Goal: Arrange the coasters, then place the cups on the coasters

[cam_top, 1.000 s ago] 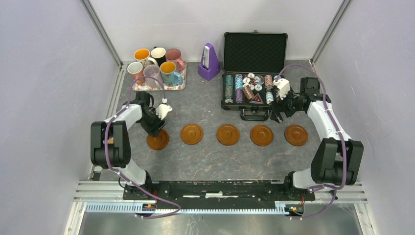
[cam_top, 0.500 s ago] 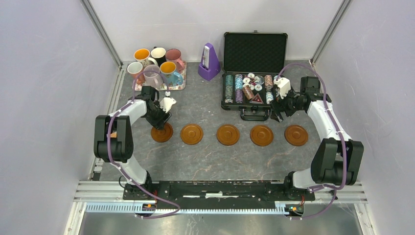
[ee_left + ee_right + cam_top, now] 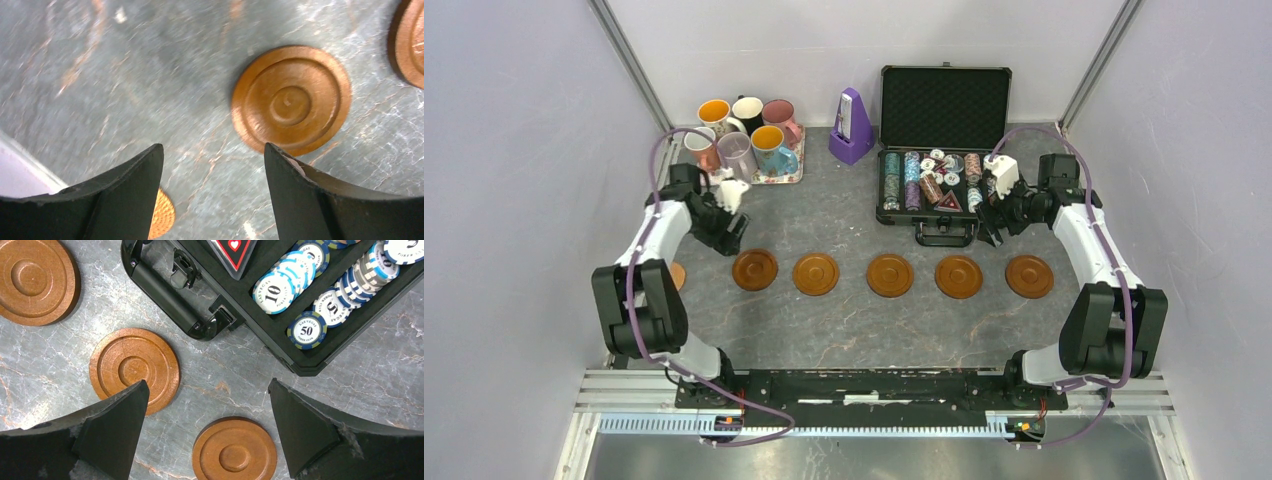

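Observation:
Five reddish-brown coasters lie in a row: (image 3: 755, 269), (image 3: 815, 273), (image 3: 890, 274), (image 3: 958, 276), (image 3: 1029, 276). Another orange-brown disc (image 3: 679, 274) peeks out beside the left arm, partly hidden. My left gripper (image 3: 729, 236) hangs open just behind and left of the leftmost coaster (image 3: 291, 99), holding nothing (image 3: 212, 147). The cups (image 3: 746, 138) stand clustered on a tray (image 3: 790, 179) at the back left. Open and empty, my right gripper (image 3: 992, 230) hovers over the table behind the two rightmost coasters (image 3: 134, 367) (image 3: 235, 450), its midpoint (image 3: 207, 384) over bare table.
An open black case (image 3: 944, 105) of poker chips (image 3: 272, 292) stands at the back right, its handle (image 3: 165, 297) close to my right gripper. A purple metronome (image 3: 852, 125) stands between tray and case. Walls close in on both sides.
My left gripper slid the leftmost coaster back into line with the row, let it go, opened, and drew back to the left. The right arm has barely moved.

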Robot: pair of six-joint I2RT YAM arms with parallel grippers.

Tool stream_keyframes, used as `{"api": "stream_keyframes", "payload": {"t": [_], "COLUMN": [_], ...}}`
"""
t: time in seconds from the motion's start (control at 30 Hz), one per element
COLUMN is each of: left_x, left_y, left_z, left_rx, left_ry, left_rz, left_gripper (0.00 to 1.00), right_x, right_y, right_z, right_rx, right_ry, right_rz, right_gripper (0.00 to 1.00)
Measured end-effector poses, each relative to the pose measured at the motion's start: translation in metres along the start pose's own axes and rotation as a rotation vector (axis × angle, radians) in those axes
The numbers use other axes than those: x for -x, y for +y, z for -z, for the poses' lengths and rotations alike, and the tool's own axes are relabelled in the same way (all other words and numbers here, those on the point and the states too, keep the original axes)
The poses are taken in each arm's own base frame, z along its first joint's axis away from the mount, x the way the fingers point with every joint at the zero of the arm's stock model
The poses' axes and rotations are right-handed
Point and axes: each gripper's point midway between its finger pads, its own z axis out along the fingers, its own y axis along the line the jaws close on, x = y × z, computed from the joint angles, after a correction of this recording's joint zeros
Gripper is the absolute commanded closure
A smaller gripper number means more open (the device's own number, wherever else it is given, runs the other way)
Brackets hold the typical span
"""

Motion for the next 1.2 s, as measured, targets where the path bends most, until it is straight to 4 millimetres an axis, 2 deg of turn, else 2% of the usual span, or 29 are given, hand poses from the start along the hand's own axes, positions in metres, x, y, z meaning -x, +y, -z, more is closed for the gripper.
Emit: {"api": "stream_keyframes", "payload": {"t": [0.1, 0.27, 0.37, 0.43, 0.67, 0.87, 1.0, 1.2], "left_x": [-0.016, -0.088, -0.123, -0.136, -0.144, -0.148, -0.142, -0.121], "left_y": [0.027, 0.076, 0.09, 0.093, 0.097, 0.091, 0.089, 0.079], "left_z": [0.018, 0.034, 0.034, 0.032, 0.017, 0.003, 0.0, -0.01], "left_rx": [0.055, 0.135, 0.155, 0.158, 0.146, 0.104, 0.098, 0.077], "left_ry": [-0.008, 0.079, 0.134, 0.16, 0.179, 0.194, 0.192, 0.189], "left_rz": [0.095, 0.344, 0.441, 0.471, 0.48, 0.486, 0.465, 0.397], "left_gripper": [0.23, 0.29, 0.32, 0.35, 0.41, 0.43, 0.44, 0.45], "right_x": [0.004, 0.006, 0.008, 0.012, 0.021, 0.021, 0.023, 0.023], "right_y": [-0.001, 0.0, 0.001, 0.001, 0.001, 0.002, 0.001, 0.002], "right_z": [0.001, 0.001, 0.001, 0.002, 0.004, 0.005, 0.004, 0.001], "right_rx": [-0.003, 0.0, 0.002, 0.005, 0.008, 0.015, 0.017, 0.023], "right_ry": [-0.007, -0.008, -0.01, -0.015, -0.026, -0.017, -0.017, -0.012], "right_rz": [0.007, 0.013, 0.018, 0.024, 0.043, 0.042, 0.043, 0.043], "right_gripper": [0.02, 0.02, 0.02, 0.02, 0.02, 0.02, 0.02, 0.02]}}
